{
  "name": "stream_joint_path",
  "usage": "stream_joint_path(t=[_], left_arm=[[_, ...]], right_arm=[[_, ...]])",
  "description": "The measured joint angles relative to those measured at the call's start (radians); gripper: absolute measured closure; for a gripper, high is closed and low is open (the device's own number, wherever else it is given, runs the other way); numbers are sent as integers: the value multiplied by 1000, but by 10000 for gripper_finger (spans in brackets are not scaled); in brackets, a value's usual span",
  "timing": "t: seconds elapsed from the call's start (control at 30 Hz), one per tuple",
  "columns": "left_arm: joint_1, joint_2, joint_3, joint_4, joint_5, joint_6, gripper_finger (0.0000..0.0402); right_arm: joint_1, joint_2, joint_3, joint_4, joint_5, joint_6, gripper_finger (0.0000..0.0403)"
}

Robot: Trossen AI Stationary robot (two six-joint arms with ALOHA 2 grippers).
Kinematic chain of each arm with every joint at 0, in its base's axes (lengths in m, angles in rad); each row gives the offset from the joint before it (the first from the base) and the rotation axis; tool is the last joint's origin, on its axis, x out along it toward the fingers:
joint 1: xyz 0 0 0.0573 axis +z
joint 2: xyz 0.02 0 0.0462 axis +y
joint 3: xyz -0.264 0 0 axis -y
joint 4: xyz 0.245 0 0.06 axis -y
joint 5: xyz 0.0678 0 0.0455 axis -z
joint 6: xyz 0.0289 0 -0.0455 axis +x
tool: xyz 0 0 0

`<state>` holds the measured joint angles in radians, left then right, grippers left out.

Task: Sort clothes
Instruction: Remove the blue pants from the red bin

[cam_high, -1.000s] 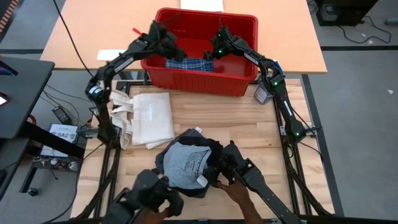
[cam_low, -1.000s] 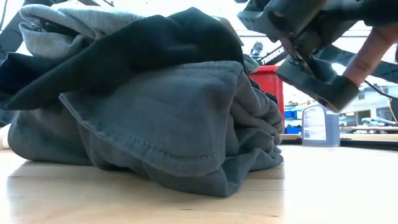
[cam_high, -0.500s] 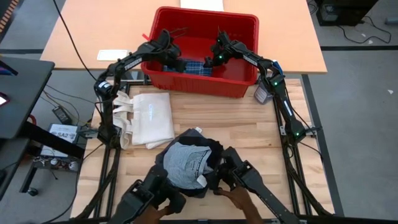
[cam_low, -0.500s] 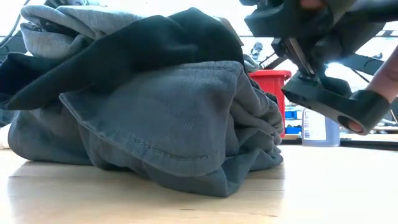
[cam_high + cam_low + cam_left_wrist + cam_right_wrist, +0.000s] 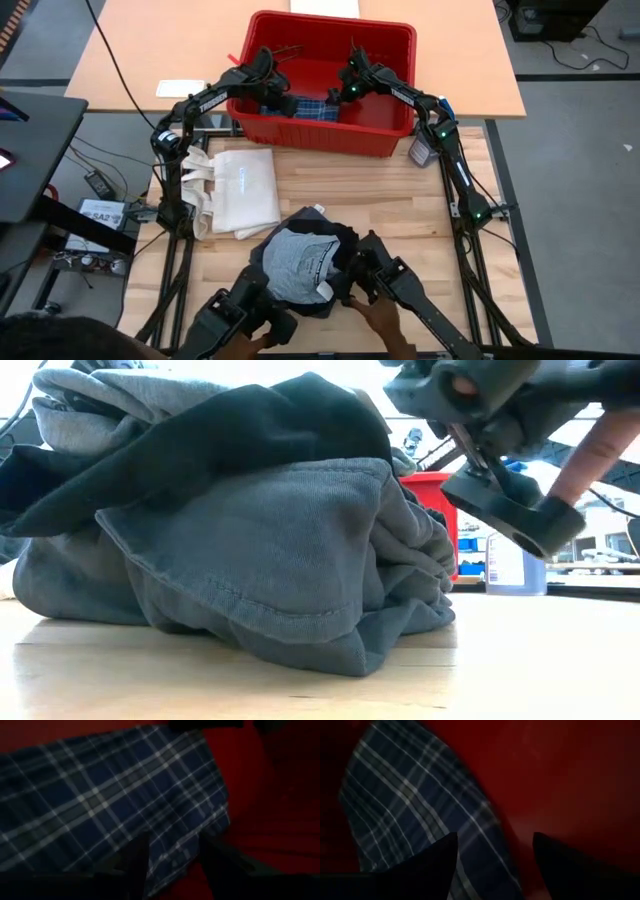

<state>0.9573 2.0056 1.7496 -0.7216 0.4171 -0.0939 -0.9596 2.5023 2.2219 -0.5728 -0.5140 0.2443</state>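
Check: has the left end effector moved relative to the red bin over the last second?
Yes. In the high view, the left end effector went lower inside the red bin, over the plaid piece.

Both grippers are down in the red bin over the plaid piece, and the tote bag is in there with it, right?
Not quite. The tote bag lies on the table outside the red bin, as the high view shows. The left gripper and right gripper are in the bin over the plaid piece.
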Motion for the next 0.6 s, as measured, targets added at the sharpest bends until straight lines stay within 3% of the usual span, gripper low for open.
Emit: stream_joint_path(t=[0.33, 0.47, 0.6], left_arm=[[-31, -1, 0, -214, 1, 45, 225], [-54, -2, 0, -222, -12, 64, 225], [-65, -4, 0, -219, -39, 65, 225]], right_arm=[[0, -24, 2, 155, 27, 41, 137], [0, -22, -1, 142, 76, 32, 138], [1, -20, -55, 89, 52, 12, 138]])
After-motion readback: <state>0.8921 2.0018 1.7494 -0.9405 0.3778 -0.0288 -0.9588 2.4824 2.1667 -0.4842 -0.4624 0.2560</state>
